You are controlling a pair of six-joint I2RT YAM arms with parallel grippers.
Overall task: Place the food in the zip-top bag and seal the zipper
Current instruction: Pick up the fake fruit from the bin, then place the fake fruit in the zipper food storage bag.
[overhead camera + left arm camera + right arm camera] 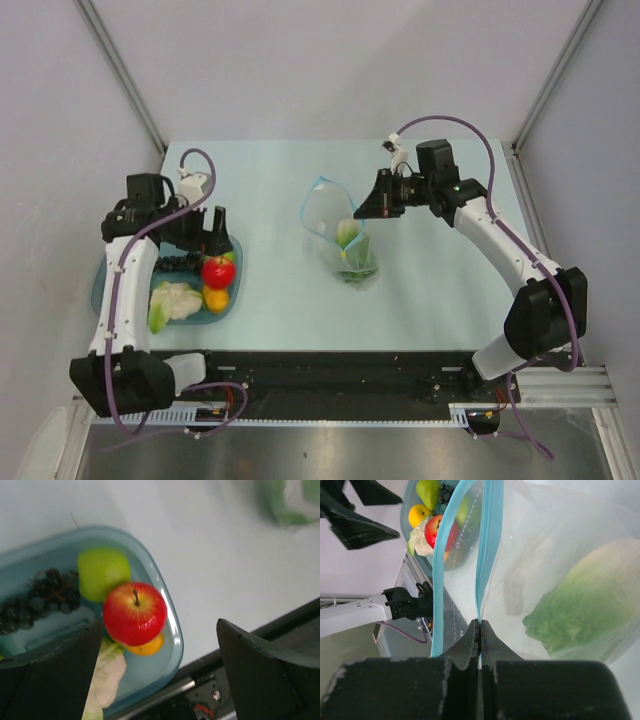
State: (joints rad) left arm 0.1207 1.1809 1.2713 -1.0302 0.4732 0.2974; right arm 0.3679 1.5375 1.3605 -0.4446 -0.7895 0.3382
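Left end effector [157, 627] over apple [134, 612], grapes [47, 592]

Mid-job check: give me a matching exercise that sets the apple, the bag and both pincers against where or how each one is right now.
Column 1
1. red apple
2. zip-top bag
3. left pincer
4. right pincer

Column 2
A. shut on the blue zipper
B. open, above the teal bowl
C. holds a green leafy piece, mouth unsealed
D. lies in the teal bowl

Pairs: 1-D, 2-C, 3-B, 4-A
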